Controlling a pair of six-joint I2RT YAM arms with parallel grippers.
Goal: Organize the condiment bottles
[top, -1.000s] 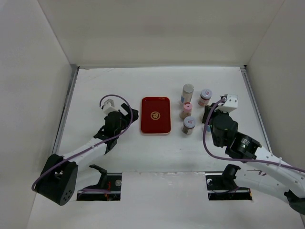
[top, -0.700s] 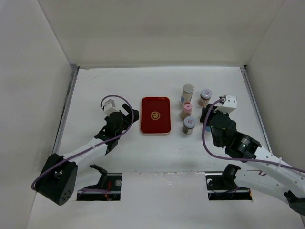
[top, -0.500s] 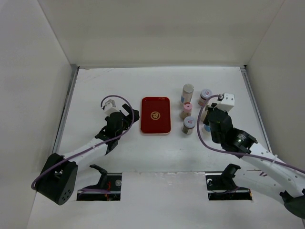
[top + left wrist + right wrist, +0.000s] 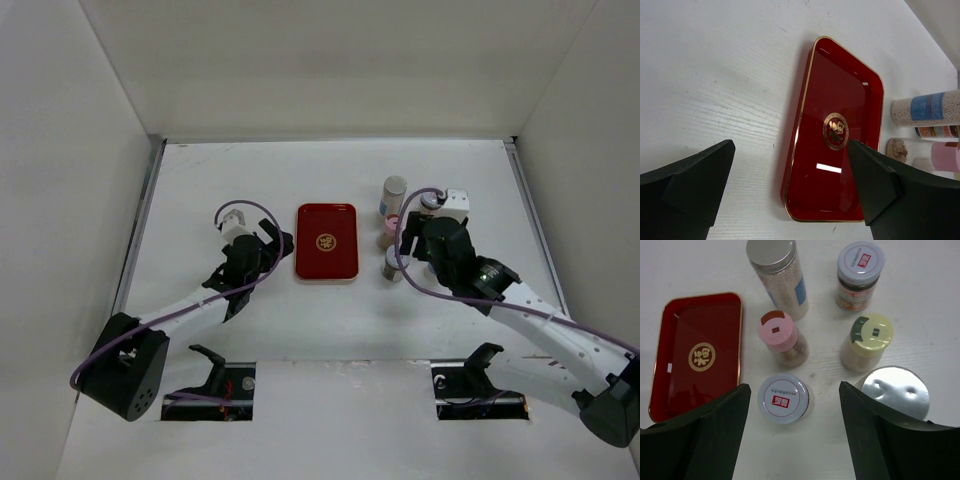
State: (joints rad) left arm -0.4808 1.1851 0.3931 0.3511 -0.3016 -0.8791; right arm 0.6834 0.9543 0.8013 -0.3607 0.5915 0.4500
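My left gripper [image 4: 791, 150] hangs spread and empty just left of the bare red tray [image 4: 845, 85]. Right of the tray, the six condiment bottles [image 4: 867, 340] stand clustered on the table. My right gripper [image 4: 795, 389] hovers above them, fingers wide apart and empty, astride the white-capped jar [image 4: 783, 400]. I judge this the approach to a pick: next I should descend around that jar and close without nudging the pink-capped jar [image 4: 780, 337] just beyond.

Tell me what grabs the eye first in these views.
The red tray sits empty mid-table, with the condiment bottles clustered upright just right of it. The right gripper hangs open over that cluster; the left gripper, also open, is near the tray's left edge.
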